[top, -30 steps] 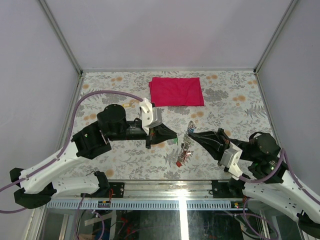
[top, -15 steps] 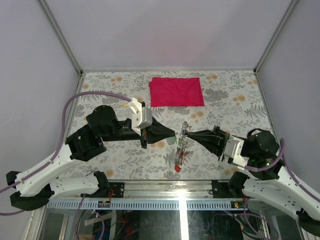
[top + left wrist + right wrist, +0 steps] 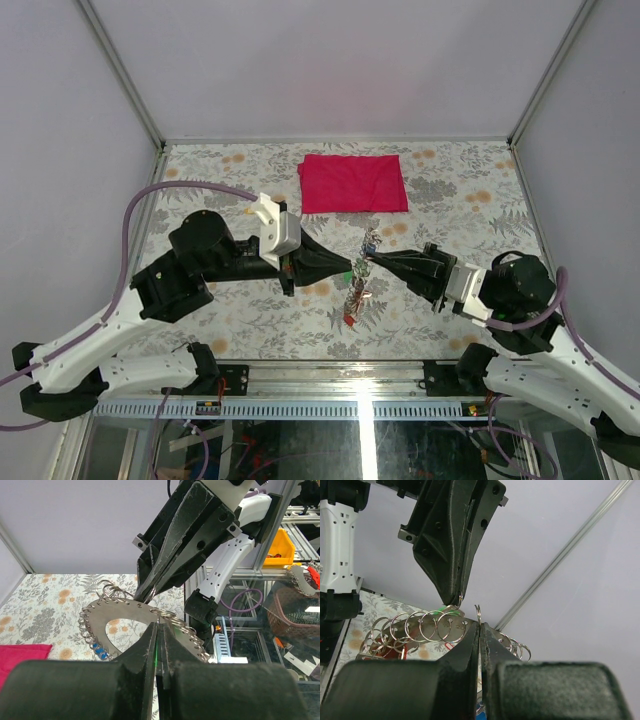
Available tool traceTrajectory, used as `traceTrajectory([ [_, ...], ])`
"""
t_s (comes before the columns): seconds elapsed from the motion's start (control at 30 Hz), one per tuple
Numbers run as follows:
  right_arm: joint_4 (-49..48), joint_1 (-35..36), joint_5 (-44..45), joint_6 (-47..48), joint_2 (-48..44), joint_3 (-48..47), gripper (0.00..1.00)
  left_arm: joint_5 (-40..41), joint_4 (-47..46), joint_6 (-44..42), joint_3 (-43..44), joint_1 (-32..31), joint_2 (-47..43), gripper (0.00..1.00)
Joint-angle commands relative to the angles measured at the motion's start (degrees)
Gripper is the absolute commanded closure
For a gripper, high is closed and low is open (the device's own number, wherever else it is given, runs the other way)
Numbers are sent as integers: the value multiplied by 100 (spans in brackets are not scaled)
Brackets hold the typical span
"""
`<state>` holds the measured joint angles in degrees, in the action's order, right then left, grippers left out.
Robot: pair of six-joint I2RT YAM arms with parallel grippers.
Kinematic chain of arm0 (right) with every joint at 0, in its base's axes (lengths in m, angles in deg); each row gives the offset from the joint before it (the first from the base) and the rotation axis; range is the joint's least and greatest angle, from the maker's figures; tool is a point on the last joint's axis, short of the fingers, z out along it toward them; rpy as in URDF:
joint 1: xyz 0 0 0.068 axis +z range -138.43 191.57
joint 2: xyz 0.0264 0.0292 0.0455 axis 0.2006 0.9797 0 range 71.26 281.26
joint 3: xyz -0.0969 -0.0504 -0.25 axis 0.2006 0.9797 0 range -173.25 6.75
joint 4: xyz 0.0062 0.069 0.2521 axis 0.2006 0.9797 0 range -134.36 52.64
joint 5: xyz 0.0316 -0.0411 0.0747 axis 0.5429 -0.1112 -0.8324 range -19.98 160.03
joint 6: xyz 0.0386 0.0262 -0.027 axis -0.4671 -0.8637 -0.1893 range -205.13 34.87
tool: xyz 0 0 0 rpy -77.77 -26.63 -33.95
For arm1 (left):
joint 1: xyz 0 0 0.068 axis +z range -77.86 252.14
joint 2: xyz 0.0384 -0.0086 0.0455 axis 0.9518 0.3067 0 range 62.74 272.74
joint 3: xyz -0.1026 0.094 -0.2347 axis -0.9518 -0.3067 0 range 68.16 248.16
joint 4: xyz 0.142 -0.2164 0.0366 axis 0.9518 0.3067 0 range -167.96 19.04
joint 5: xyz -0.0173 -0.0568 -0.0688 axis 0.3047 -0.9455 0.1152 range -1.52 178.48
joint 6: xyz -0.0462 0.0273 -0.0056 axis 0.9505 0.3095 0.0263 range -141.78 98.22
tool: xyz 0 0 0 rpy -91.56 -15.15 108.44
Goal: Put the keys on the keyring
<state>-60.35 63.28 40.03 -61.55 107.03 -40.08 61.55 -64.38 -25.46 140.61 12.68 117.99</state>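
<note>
**A:** Top external view first: where is the large flat dark grey metal keyring (image 3: 362,262) with the wide open centre?

**B:** Held up between the two sets of jaws, over the middle of the floral-patterned counter (image 3: 220,170) and nearer than the folded red cloth (image 3: 353,183). The left arm (image 3: 190,275) reaches in from the left and the right arm (image 3: 515,290) from the right, their tips almost meeting.

**A:** And the jaws themselves?

**B:** Both pairs are pressed together on the keyring. In the left wrist view the left jaws pinch its near rim. The right jaws come down from above and meet the same stretch of rim, close beside the left jaws.

**A:** The tiny keys (image 3: 353,298) with coloured plastic tags?

**B:** They hang from small silver split rings (image 3: 427,625) threaded along the keyring's perforated edge. In the top view they trail from the jaws toward the near edge, with a red tag (image 3: 349,318) lowest. The left wrist view shows blue tags (image 3: 100,652) at the left of the rim. The right wrist view shows a row of split rings left of the right jaws, and one ring stands upright right at their tips.
</note>
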Motion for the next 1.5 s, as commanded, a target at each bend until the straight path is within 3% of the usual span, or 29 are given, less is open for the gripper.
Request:
traceTrajectory([
  [0.0,-681,1,164,155,24,-346,100,148,-518,197,14,9,36,100],
  [0.7,-761,4,-1,230,-66,-232,100,535,-637,462,-55,10,92,100],
  [1.47,-543,3,101,408,-58,-143,100,376,-629,489,24,9,167,100],
])
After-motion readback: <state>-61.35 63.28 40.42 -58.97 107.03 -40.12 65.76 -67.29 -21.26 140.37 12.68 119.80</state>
